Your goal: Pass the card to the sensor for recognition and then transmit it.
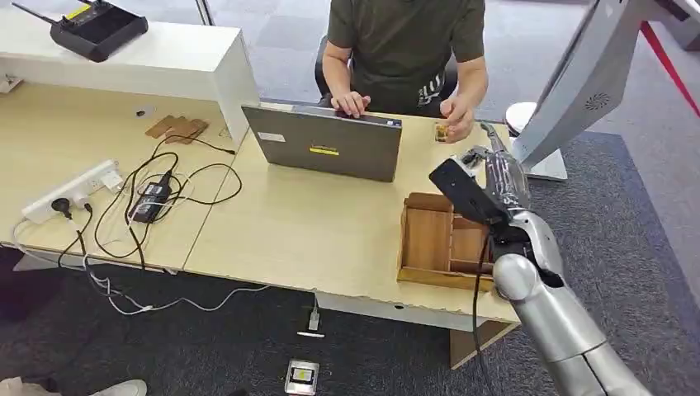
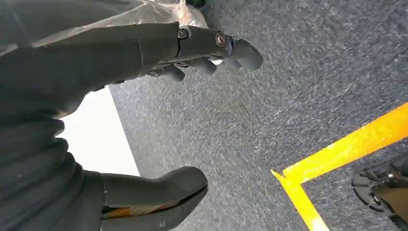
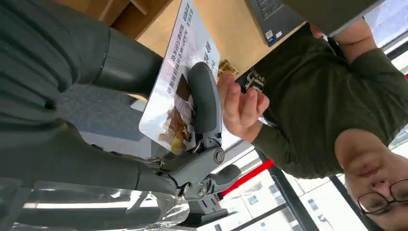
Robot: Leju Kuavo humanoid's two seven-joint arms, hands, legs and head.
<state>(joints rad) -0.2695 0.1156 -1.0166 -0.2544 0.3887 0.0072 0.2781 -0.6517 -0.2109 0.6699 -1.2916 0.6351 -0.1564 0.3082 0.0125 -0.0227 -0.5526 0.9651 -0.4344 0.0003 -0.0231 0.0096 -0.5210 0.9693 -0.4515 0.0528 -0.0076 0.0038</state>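
My right hand (image 3: 202, 144) holds a white printed card (image 3: 180, 91), with a finger bent across its face. In the head view that hand (image 1: 503, 177) reaches out over the desk's right end, past a wooden tray (image 1: 429, 239). A seated person's hand (image 3: 240, 103) is right next to the card's far edge; I cannot tell if it touches. The same person's hand (image 1: 456, 111) hovers by a small yellow object (image 1: 442, 132) on the desk. My left hand (image 2: 192, 110) hangs over grey carpet, fingers apart and empty.
A grey laptop (image 1: 326, 142) stands open in front of the person. A power strip (image 1: 70, 191) and tangled cables (image 1: 157, 198) lie on the left desk. A black device (image 1: 97, 29) sits on a white shelf. A monitor stand (image 1: 541, 157) is at the right.
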